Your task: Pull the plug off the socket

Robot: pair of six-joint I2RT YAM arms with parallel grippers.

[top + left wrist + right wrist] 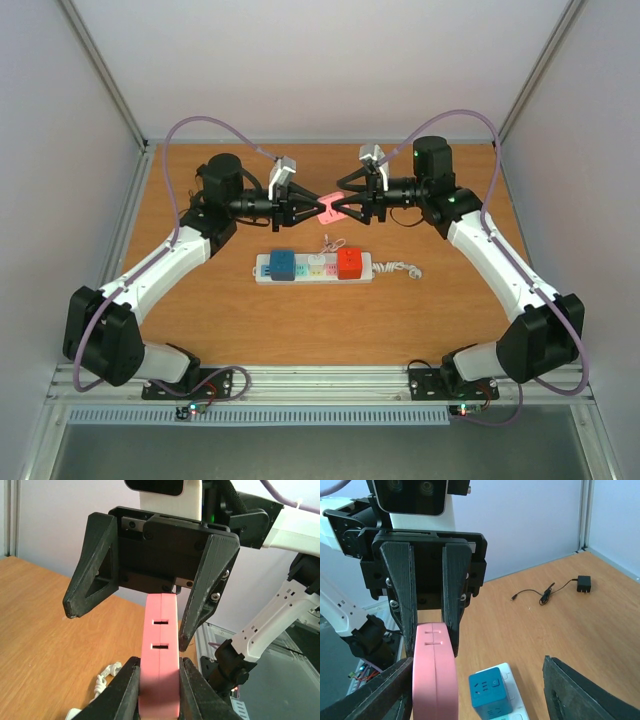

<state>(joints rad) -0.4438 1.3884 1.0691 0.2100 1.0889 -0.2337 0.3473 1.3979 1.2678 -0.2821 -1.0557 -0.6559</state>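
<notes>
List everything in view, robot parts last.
pink plug: one, pink, held aloft
socket strip: one, white with pastel faces, mid-table
blue cube: one, blue, seated on the strip's left part
red cube: one, red, seated on its right part
curly cord: one, white, at the strip's right end
adapter with cable: one, black, on the table apart from the strip
small item: one, pale, just behind the strip, too small to identify
table: one, wooden brown
left gripper: one, black, shut on the pink plug
right gripper: one, black, open astride the plug
</notes>
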